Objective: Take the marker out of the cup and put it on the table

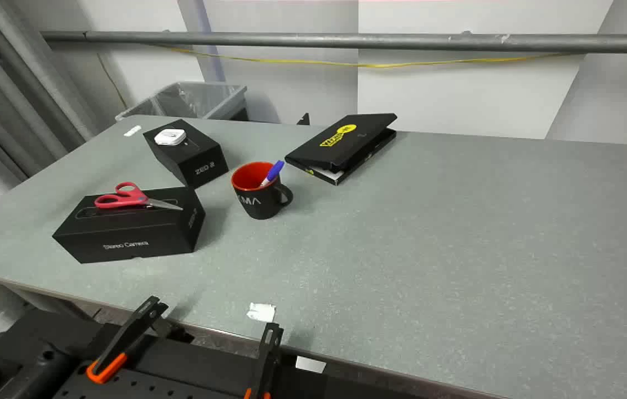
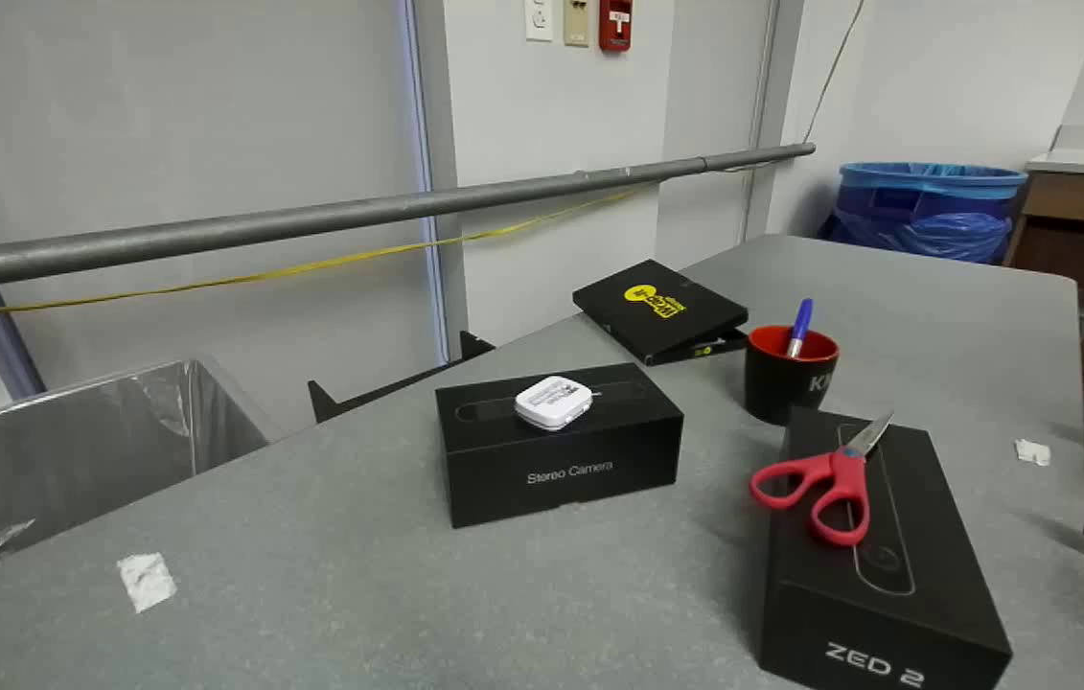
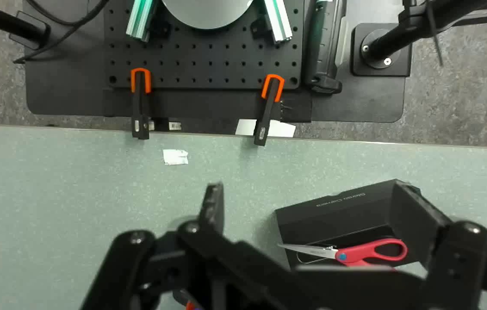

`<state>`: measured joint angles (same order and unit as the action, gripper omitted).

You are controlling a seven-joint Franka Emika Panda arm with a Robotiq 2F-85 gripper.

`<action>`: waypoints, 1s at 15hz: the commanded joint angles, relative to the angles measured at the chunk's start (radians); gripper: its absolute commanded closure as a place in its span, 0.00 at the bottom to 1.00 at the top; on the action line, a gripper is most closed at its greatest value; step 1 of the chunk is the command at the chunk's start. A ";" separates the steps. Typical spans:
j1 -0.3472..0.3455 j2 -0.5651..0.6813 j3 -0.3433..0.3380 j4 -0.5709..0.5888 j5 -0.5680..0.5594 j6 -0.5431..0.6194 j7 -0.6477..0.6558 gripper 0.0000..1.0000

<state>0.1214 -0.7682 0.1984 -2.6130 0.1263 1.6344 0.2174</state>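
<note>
The marker (image 1: 274, 172) leans in the cup (image 1: 260, 204), its blue end sticking out above the rim on the handle side. In an exterior view the marker (image 2: 801, 321) also rises from the cup (image 2: 772, 388). The cup is black outside and red inside, upright on the grey table (image 1: 429, 249). In the wrist view only a sliver of the cup (image 3: 189, 306) shows at the bottom edge; the gripper's parts hide the rest. My gripper (image 3: 308, 193) is open, with nothing between its fingers, above the table (image 3: 54, 206). I cannot make it out in the exterior views.
Red scissors (image 1: 127, 198) lie on a black box (image 1: 130, 235) near the cup. Another black box (image 1: 188, 155) bears a small white case (image 1: 170, 137). A black folder-like box (image 1: 341, 144) lies behind the cup. Clamps (image 1: 125, 343) stick up at the table's front edge.
</note>
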 commanded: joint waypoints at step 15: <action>-0.203 0.316 -0.039 -0.023 -0.143 0.602 0.137 0.00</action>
<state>-0.0435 -0.5754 0.1735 -2.6791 0.0166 2.1570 0.2947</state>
